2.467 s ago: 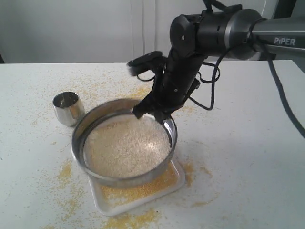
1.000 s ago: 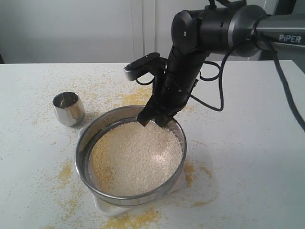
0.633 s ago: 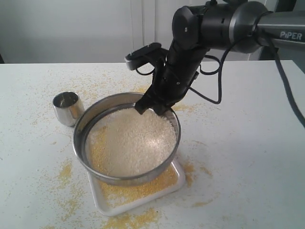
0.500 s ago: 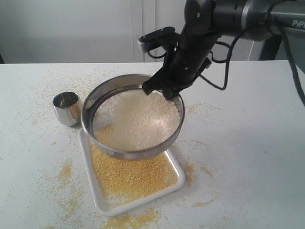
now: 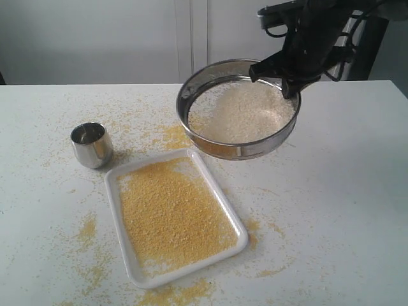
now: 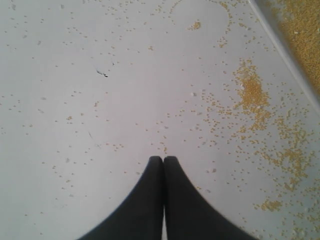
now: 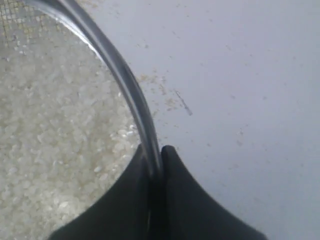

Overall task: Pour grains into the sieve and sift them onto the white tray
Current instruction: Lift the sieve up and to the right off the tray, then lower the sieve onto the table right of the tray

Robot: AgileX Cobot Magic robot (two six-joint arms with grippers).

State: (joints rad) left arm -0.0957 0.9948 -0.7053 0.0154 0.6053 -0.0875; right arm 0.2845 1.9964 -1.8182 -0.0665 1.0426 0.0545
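Note:
My right gripper is shut on the far right rim of the sieve, holding it in the air behind and right of the white tray. Pale coarse grains fill the sieve; fine yellow meal covers the tray. In the right wrist view the steel rim runs between the fingers of the gripper, with pale grains on one side. My left gripper is shut on nothing above the table, with the tray's corner at the frame edge.
A small shiny steel cup stands upright to the left of the tray. Yellow meal is scattered on the white table around the tray, thickest near its front and left.
The right gripper has lifted the sieve off the tray and carried it back and to the right. The tray with its yellow layer now lies uncovered.

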